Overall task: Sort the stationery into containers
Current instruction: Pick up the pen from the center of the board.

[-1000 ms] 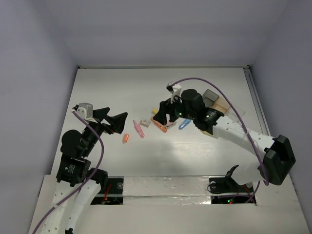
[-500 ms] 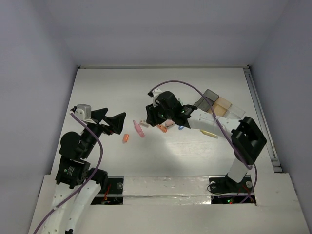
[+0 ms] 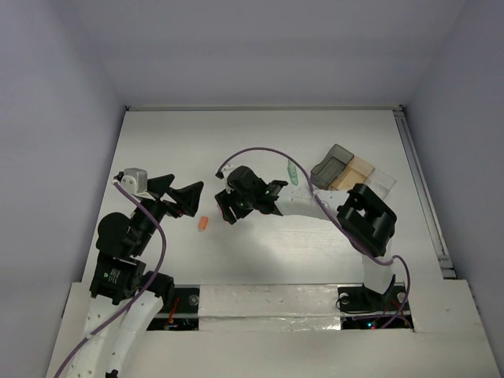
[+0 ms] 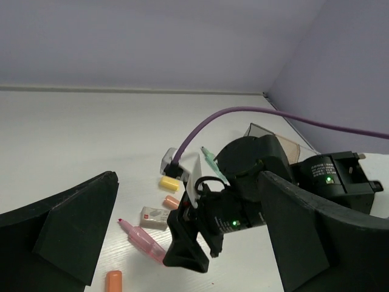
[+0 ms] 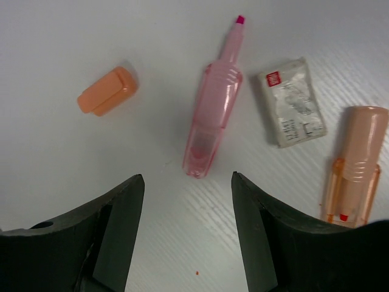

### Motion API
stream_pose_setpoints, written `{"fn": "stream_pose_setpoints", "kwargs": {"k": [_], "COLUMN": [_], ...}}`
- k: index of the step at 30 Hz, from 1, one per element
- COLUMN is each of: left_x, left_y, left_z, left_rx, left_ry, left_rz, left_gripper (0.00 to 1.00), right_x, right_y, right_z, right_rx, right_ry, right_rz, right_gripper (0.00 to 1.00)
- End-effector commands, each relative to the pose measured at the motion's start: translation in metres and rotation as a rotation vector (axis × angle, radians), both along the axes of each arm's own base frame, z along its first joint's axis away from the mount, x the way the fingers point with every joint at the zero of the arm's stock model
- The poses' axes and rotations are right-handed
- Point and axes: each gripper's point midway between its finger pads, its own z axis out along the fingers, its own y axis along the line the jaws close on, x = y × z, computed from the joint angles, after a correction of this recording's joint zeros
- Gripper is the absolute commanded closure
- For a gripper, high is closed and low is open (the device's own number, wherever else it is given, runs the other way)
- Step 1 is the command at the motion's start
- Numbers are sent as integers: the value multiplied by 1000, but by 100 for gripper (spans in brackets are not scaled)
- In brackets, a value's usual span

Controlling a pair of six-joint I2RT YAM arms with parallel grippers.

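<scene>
My right gripper (image 5: 186, 177) is open and empty, its jaws spread just short of the blunt end of a pink highlighter (image 5: 214, 100) lying on the table. Round it lie an orange cap (image 5: 107, 91), a grey-white eraser (image 5: 292, 100) and an orange highlighter (image 5: 354, 164). In the top view the right gripper (image 3: 229, 209) covers the pink highlighter; the orange cap (image 3: 203, 224) lies to its left. My left gripper (image 3: 179, 197) is open and empty, left of the pile. The bins (image 3: 350, 169) stand at the right, smoky dark, tan, then clear.
A green pen (image 3: 293, 172) lies beyond my right forearm. The left wrist view shows a yellow piece (image 4: 169, 183), the eraser (image 4: 154, 217) and the pink highlighter (image 4: 143, 240) beside the right gripper (image 4: 188, 255). The right arm's purple cable (image 3: 260, 151) loops above the pile.
My right arm has swung left from near the orange highlighter to above the pink highlighter. It now hides the blue and yellow pieces in the top view. The left arm has not moved.
</scene>
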Motion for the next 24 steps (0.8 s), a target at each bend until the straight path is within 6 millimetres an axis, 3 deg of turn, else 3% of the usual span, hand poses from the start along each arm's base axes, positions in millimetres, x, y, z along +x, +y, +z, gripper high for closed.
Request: {"fn": "stream_pose_setpoints", "kwargs": {"k": [1,8,15,18,19,21,22,24], "left_x": [-5,-5,-5,-5,-5,-5,-5,-4], "left_y": [3,3,3,3,3,3,3,4], "left_z": [29,29,29,29,28,28,29,28], "left_rx": [-16,-17,-17,-17,-16,-15,-16,-19], "left_ry": [-83,-86,-84,-86,-83,-82,-83,-80], "left_rz": [7,7,7,7,7,9,9,11], "left_gripper": [1,1,1,1,1,1,1,1], "right_x": [2,2,11,10,10,11,12,10], "right_y": [14,16,10,10,10,10,9,10], "right_z": [5,-22,-39,-44,-44,-45,-43,-35], "right_rx": [12,-59,-143,-148,-146,-152,-151,-143], "right_ry": [-47,-74,-139,-154,-153,-154,-158,-173], "right_rz": [-2,-25,-78,-92,-92,-97,-103,-114], "right_gripper": [35,35,44,52,60,65,75,81]}}
